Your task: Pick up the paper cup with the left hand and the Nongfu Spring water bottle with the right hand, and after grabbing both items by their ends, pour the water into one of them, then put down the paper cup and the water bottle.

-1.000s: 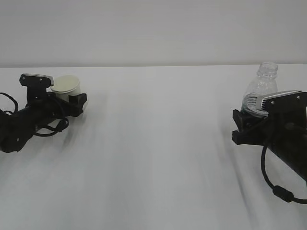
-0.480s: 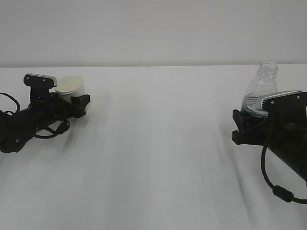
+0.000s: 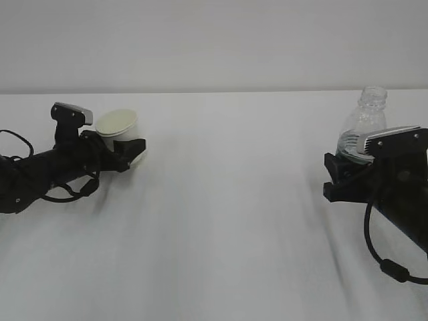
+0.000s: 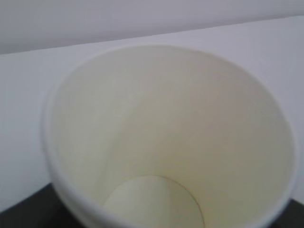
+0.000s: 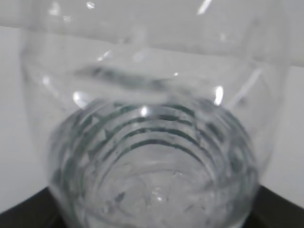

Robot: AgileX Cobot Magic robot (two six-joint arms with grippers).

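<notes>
The white paper cup [image 3: 117,122] sits between the jaws of my left gripper [image 3: 128,150], which is closing on its lower part; the cup leans slightly right, just above the white table [image 3: 227,227]. In the left wrist view the cup's cream inside [image 4: 166,137] fills the frame and looks dry. At the right, the clear ribbed Nongfu Spring water bottle [image 3: 364,124] stands upright, capless, with my right gripper [image 3: 342,172] shut around its lower body. The right wrist view is filled by the bottle [image 5: 152,142]. I cannot make out its water level.
Black cables [image 3: 394,271] trail from both arms, one looping near the right arm. A pale wall [image 3: 214,40] rises behind the table's far edge. A wide stretch of bare table separates the two grippers.
My left gripper has moved right toward the middle, bringing the paper cup with it and tilting it slightly. The right gripper and bottle have not moved.
</notes>
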